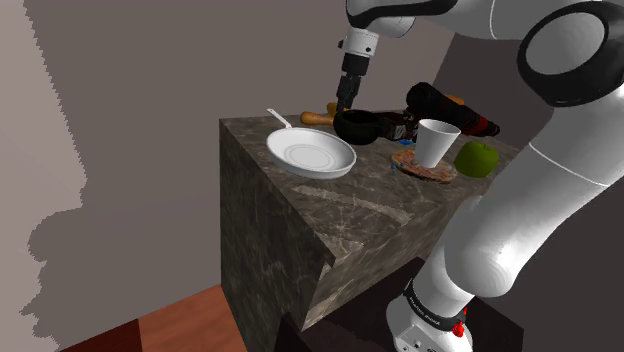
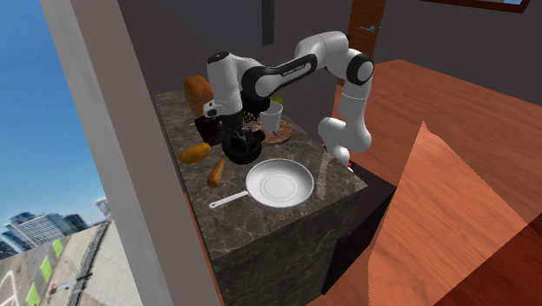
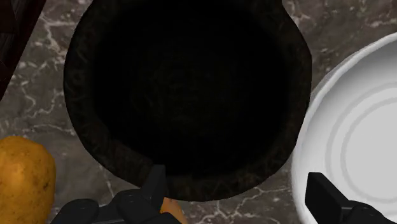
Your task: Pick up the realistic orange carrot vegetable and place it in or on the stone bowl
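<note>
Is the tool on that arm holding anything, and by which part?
Nothing is held. The tool is open above the dark bowl, and the carrot lies on the counter beside it.

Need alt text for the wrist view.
A dark, rough bowl seen from above sits on a marbled counter, with the black jaws open over its rim. A white pan flanks one side, a yellow-orange lump the other, and an orange sliver shows by one jaw.
</note>
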{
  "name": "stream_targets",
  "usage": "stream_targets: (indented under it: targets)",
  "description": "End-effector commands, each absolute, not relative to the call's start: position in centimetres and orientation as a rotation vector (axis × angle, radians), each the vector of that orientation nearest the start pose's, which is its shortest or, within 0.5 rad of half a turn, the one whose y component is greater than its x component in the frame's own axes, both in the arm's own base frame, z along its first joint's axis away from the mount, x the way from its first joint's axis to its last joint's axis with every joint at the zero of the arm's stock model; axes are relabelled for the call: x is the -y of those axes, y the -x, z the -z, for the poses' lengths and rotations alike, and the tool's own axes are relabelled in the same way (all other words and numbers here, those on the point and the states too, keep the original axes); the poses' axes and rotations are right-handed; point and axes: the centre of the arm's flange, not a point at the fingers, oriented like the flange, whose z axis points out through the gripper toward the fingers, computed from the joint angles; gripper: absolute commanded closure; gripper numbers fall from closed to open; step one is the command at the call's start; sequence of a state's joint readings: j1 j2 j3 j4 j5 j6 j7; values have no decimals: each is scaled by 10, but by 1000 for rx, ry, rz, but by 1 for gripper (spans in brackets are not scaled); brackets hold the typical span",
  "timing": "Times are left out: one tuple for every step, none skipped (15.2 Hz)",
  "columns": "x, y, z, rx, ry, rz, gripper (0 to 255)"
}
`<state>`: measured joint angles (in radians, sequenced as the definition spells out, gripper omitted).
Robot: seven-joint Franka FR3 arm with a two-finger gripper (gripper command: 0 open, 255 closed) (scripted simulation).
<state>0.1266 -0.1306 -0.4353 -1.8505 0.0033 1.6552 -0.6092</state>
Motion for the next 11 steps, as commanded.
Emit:
stream_targets:
  targets:
    - [175, -517, -552, 562, 2991, -77, 0]
    - [177, -530, -547, 607, 2977, -82, 0]
    - [179, -543, -542, 651, 2962, -88, 0]
    - [180, -557, -537, 695, 2946, -94, 0]
    - [182, -570, -532, 739, 2929, -100, 0]
    - [182, -583, -527, 782, 2912, -105, 0]
    - [182, -596, -522, 825, 2894, -111, 0]
    - [182, -596, -517, 825, 2894, -111, 0]
    - [181, -595, -512, 825, 2894, -111, 0]
    - [181, -595, -507, 825, 2894, -111, 0]
    - [180, -594, -501, 825, 2894, -111, 0]
